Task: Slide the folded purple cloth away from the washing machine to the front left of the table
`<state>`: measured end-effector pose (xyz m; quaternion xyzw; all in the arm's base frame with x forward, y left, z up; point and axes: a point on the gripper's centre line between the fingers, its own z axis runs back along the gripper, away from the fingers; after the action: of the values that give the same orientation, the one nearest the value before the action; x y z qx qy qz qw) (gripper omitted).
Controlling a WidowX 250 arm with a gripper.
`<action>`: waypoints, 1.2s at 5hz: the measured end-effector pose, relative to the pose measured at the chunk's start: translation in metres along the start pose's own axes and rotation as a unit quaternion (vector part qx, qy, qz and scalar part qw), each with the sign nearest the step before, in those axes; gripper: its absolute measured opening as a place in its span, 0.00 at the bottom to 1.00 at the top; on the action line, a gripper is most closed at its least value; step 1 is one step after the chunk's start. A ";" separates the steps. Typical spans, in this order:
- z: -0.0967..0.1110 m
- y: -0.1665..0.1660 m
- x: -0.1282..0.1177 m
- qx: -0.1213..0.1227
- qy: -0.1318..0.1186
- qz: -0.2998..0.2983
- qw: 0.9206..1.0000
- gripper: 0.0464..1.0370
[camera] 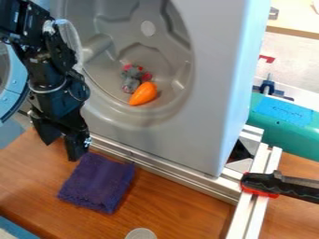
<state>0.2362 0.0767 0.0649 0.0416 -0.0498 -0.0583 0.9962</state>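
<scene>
Purple and roughly square, a cloth (pixel 98 183) lies on the wooden tabletop (pixel 177 205) at the lower left of the frame. Just above its upper left corner hangs the black gripper (pixel 61 148), fingers apart and pointing down; whether the nearer finger touches the cloth, I cannot tell. Behind the cloth, a metal rail (pixel 156 167) runs slantwise along the foot of a grey toy washing machine (pixel 215 88), standing between the cloth and the round drum (pixel 168 44). Inside that drum, an orange toy (pixel 144 94) leans against a grey and pink plush toy (pixel 131 80). The open round door (pixel 17 88) sits at the left edge, beside the arm. Toward the right edge, a black and red clamp (pixel 274 184) grips the framing, below a green object (pixel 289 126) with blue tape (pixel 285 112). A pale disc (pixel 141 234) lies at the bottom edge.
</scene>
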 end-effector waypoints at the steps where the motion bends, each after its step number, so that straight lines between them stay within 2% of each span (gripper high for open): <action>1: -0.005 -0.001 -0.002 -0.004 0.008 0.000 1.000 0.96; 2: -0.031 0.002 0.006 0.001 0.005 0.016 1.000 0.96; 3: -0.049 0.007 0.022 0.020 -0.056 0.014 0.998 0.96; 4: -0.079 0.007 0.026 0.020 -0.061 0.031 0.997 0.96; 5: -0.103 0.003 0.022 0.013 -0.042 0.046 0.998 0.96; 6: -0.116 0.006 0.029 0.010 -0.039 0.060 0.997 0.96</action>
<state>0.2778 0.0881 -0.0472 0.0465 -0.0911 0.0002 0.9948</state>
